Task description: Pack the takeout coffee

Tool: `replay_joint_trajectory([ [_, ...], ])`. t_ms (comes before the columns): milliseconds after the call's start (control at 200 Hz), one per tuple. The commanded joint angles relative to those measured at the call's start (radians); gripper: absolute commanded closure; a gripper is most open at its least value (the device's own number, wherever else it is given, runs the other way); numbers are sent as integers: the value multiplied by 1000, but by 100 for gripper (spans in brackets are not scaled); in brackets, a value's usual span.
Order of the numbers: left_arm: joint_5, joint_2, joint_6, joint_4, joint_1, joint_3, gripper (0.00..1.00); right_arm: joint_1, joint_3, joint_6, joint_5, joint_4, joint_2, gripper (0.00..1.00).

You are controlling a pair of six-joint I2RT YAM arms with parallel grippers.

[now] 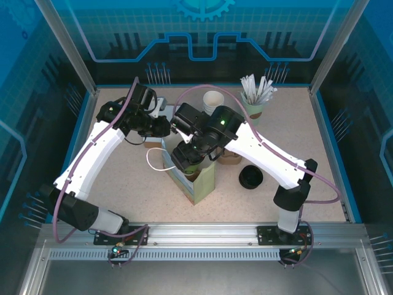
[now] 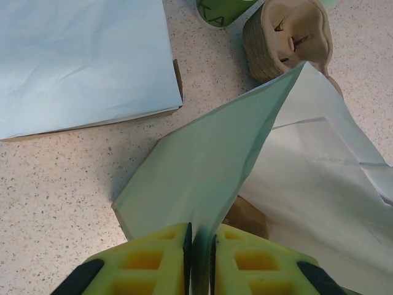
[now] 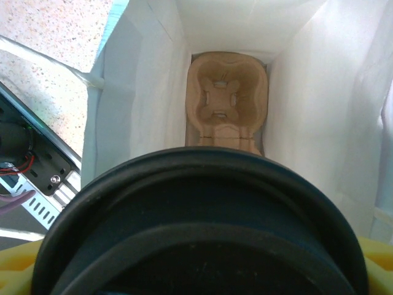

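Observation:
A pale green paper bag [image 1: 204,184] stands open mid-table. My right gripper [image 1: 190,161] hangs over its mouth, shut on the takeout coffee [image 1: 192,168], an olive-green cup. In the right wrist view the cup's black lid [image 3: 202,233] fills the bottom, with a yellow finger [image 3: 382,253] at its side. Below it lie the bag's white walls [image 3: 313,104] and a brown pulp carrier [image 3: 226,101] on the bag floor. My left gripper [image 1: 167,129] is shut on the bag's rim, and the left wrist view has its pads [image 2: 187,258] pinching the paper wall [image 2: 202,166].
An open white-rimmed cup [image 1: 214,100] and a mint-green cup of wrapped sticks [image 1: 255,101] stand at the back. A loose black lid [image 1: 250,177] lies right of the bag. A second carrier [image 2: 288,37] and a flat folded bag [image 2: 80,61] lie close by.

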Motion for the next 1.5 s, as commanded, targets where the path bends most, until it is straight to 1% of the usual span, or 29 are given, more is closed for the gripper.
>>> replay_joint_trajectory([
  [0, 15, -4, -10, 2, -10, -16, 83, 15, 25, -12, -13, -27, 19, 23],
  [305, 9, -5, 2, 2, -10, -27, 83, -3, 0, -15, -20, -17, 33, 23],
  [560, 2, -4, 7, 7, -10, -34, 83, -14, -11, -29, -14, -54, 53, 23],
  [780, 1, -3, 9, 8, -10, -34, 82, -26, -47, -40, -19, -52, 51, 22],
  [1211, -3, -10, 4, 3, -10, -36, 83, -54, -116, -45, -19, -21, 66, 22],
  [1491, -10, -9, 4, 6, -10, -43, 82, -63, -182, -55, -7, 39, 59, 22],
])
